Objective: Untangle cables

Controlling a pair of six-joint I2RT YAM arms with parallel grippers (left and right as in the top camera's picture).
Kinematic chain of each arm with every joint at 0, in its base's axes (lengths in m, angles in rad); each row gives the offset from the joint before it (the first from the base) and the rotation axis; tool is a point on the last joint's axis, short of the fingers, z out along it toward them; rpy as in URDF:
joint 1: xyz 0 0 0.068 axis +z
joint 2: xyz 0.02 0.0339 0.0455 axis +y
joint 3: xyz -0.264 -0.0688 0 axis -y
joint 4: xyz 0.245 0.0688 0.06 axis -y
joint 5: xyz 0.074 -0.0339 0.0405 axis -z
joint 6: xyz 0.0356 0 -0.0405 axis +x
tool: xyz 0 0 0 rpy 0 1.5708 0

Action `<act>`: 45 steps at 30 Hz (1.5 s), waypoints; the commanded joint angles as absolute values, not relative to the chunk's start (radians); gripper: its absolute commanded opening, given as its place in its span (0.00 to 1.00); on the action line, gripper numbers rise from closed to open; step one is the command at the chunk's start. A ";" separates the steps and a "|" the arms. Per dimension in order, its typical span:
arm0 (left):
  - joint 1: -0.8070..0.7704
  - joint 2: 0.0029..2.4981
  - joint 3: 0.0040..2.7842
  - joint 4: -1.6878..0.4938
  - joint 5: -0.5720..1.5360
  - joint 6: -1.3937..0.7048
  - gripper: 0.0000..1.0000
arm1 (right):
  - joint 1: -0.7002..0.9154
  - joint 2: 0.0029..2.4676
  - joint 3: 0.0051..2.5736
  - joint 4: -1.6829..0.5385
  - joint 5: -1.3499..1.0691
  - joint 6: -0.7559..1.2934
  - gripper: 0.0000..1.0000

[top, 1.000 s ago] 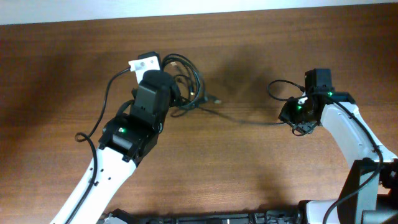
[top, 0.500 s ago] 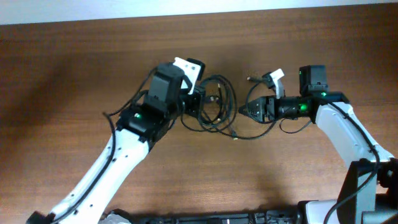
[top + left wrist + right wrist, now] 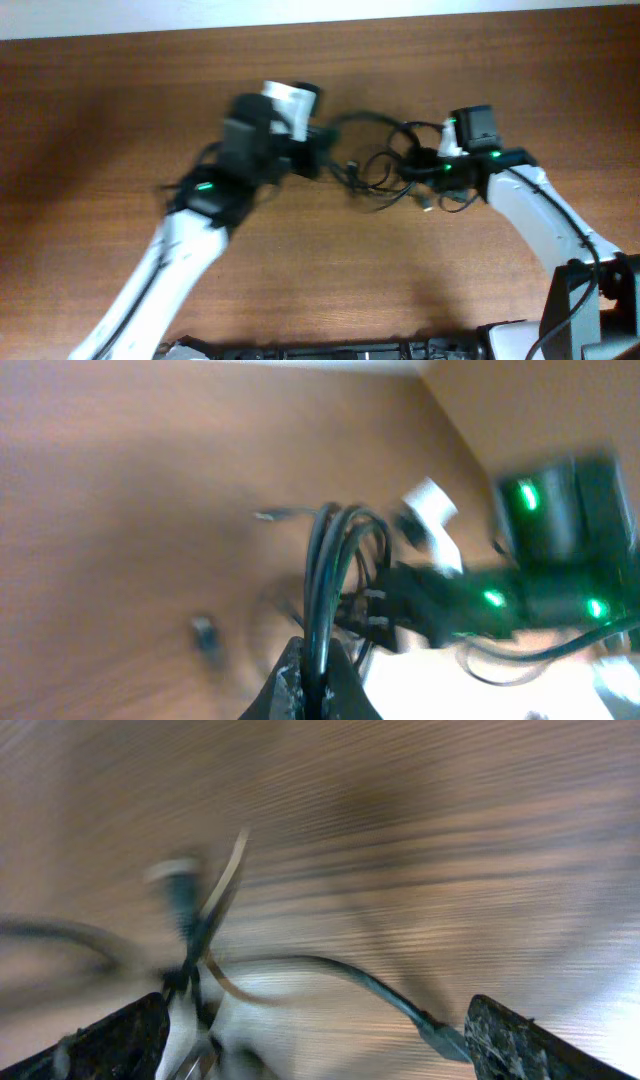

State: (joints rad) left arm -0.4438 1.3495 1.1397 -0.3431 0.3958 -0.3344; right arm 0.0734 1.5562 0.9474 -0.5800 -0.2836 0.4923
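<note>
Left tool [image 3: 312, 678] was pinched on several strands of the cables [image 3: 372, 168]. The loops rose from its tips, apparently held above the worktop [image 3: 330, 280], presumably to anchor the knot. Right tool [image 3: 315, 1025] had its fingers spread wide, with one strand crossing the gap ungripped — likely lined up to take that strand and draw it free. The tangle sat between both tools — views blurred.

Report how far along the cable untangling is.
Done: nothing yet; the cables form one looped clump, with none lying apart. In hand: the left gripper is pinched on several strands, and the right gripper, jaws wide apart, sits at the clump's other side. Left: separating all of them.
</note>
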 commanded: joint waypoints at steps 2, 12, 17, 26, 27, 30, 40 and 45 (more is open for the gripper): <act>-0.276 1.117 1.187 -0.369 0.265 -0.344 0.06 | -0.036 1.566 0.937 -0.590 -0.328 0.422 0.91; -0.279 1.133 1.186 -0.406 0.280 -0.345 0.03 | -0.026 1.566 0.937 -0.640 -0.293 0.342 0.95; -0.395 1.207 1.176 -0.414 0.344 -0.348 0.14 | -0.026 1.566 0.937 -0.645 -0.382 0.266 0.95; -0.461 1.517 1.176 -0.503 0.204 -0.348 0.48 | -0.027 1.566 0.937 -0.775 -0.378 0.220 0.94; -0.461 1.522 1.176 -0.511 0.163 -0.348 0.48 | -0.027 1.566 0.937 -0.780 -0.379 0.221 0.95; -0.458 1.522 1.176 -0.607 -0.062 -0.355 0.57 | -0.027 1.565 0.937 -0.797 -0.370 0.213 0.95; -0.344 1.567 1.129 -0.823 -0.093 -0.355 0.64 | -0.078 1.217 1.098 -0.903 -0.313 0.225 0.95; -0.344 1.662 1.095 -0.775 0.039 -0.355 0.62 | 0.068 1.204 1.098 -0.908 -0.366 0.224 0.95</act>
